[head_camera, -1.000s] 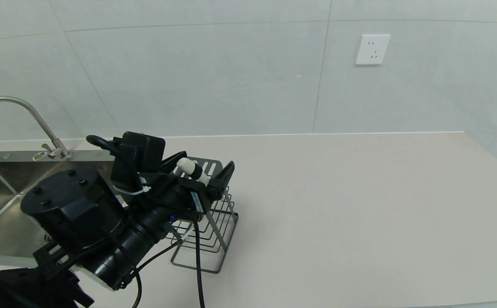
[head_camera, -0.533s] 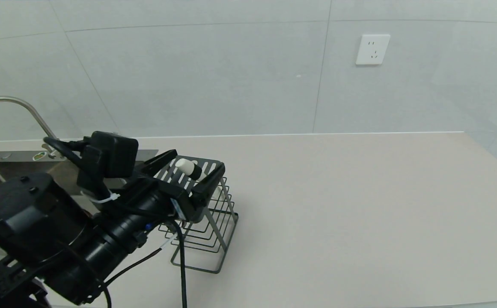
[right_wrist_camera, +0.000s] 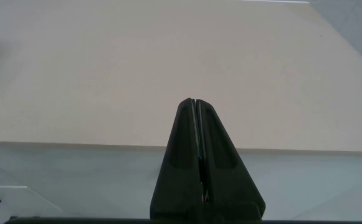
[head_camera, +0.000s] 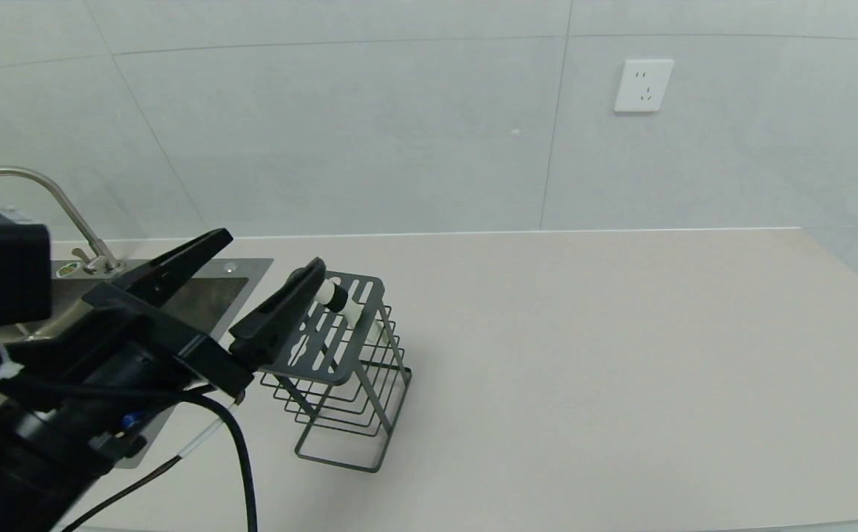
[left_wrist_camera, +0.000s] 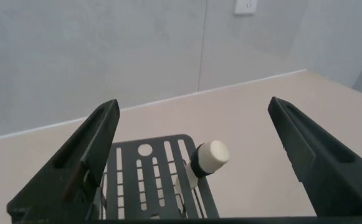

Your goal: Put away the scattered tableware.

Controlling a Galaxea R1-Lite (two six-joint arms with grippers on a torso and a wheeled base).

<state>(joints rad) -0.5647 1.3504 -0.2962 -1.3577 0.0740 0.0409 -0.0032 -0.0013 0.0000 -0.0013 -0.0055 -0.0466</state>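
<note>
Head view: left gripper spread wide, holding nothing, at the sink-side edge of the wire rack. Rack stands on the bench just beside the sink, toward the bench's left end. White-handled utensil sits in the rack's slotted top, handle end up, slightly tilted. Left wrist view: handle lies between the two spread fingers, farther off, touching neither. Right wrist view: right gripper pressed closed on nothing, over a bench edge; which edge, cannot tell.
</note>
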